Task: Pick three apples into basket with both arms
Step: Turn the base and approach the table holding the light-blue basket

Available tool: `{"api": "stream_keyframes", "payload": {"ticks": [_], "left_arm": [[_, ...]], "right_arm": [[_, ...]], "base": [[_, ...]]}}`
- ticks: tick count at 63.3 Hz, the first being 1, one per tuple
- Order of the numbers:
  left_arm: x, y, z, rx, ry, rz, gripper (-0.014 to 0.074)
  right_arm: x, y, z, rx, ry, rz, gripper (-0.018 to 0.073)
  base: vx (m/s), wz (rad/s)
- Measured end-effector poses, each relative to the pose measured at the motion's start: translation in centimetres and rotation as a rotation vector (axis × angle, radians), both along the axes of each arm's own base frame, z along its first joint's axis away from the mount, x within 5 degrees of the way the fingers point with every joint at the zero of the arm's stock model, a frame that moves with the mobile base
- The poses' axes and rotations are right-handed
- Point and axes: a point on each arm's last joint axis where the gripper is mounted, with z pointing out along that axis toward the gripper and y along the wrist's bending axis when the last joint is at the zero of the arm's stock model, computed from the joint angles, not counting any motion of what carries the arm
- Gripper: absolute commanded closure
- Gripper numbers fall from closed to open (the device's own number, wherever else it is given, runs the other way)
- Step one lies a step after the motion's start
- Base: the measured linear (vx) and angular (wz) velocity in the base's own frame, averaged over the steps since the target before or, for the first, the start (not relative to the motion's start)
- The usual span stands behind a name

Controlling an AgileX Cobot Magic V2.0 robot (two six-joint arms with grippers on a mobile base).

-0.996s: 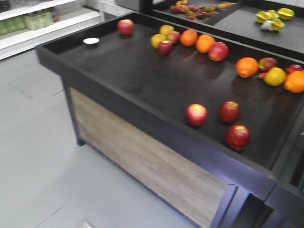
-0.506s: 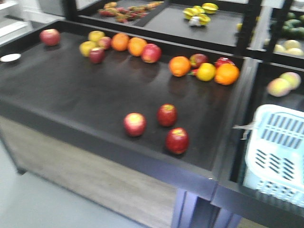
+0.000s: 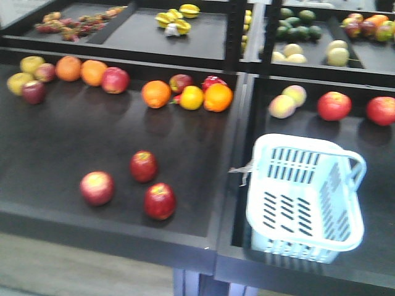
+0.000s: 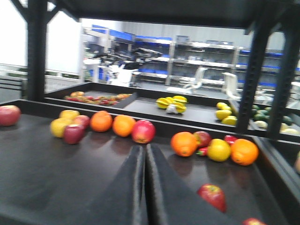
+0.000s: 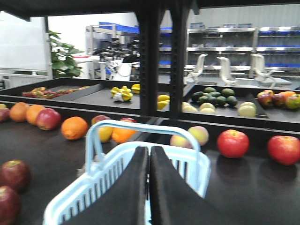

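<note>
Three round dark-red apples (image 3: 143, 166) cluster on the black desk (image 3: 74, 135), left of the pale blue slotted plastic basket (image 3: 305, 140), nearer the closed empty left hand (image 4: 144, 187) than the closed empty right hand (image 5: 149, 187) by the basket

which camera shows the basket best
The front-facing view: the whole basket is seen from above, empty, rim and handle clear. The right wrist view shows only one end and a handle, partly behind the shut right gripper. The left wrist view misses it.
</note>
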Motion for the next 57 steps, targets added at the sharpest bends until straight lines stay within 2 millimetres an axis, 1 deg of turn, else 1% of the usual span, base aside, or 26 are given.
{"api": "stream_keyframes", "payload": {"ticks": [31, 57], "left_arm": [[0.0, 0.0, 0.0, 0.0, 0.0, 0.0, 0.0603], [0.0, 0.0, 0.0, 0.0, 0.0, 0.0, 0.0603]], "right_arm": [[0.0, 0.0, 0.0, 0.0, 0.0, 0.0, 0.0568], [0.0, 0.0, 0.0, 0.0, 0.0, 0.0, 0.0568]], "base": [[0.09, -0.33], [0.07, -0.15]]}}
